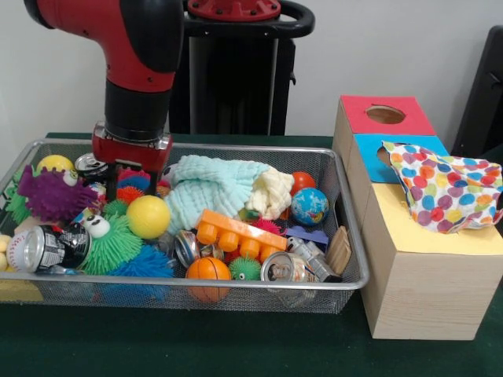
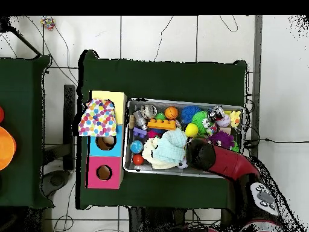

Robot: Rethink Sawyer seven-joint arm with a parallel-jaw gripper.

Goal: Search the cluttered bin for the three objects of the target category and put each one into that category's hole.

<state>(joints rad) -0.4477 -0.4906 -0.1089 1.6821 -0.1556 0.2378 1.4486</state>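
One red-and-black gripper [image 1: 124, 179] dips into the wire-mesh bin [image 1: 236, 284] among spiky rubber toys, its grasp impossible to tell; search apparently underway, next needing a clean lift toward the wooden box's red-topped hole [image 1: 385, 115]

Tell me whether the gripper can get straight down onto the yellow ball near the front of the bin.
Probably yes. The yellow ball lies on top of the clutter with nothing over it, and the gripper hangs in the wire bin just behind it. The green spiky toy touches it, which could crowd a grasp.
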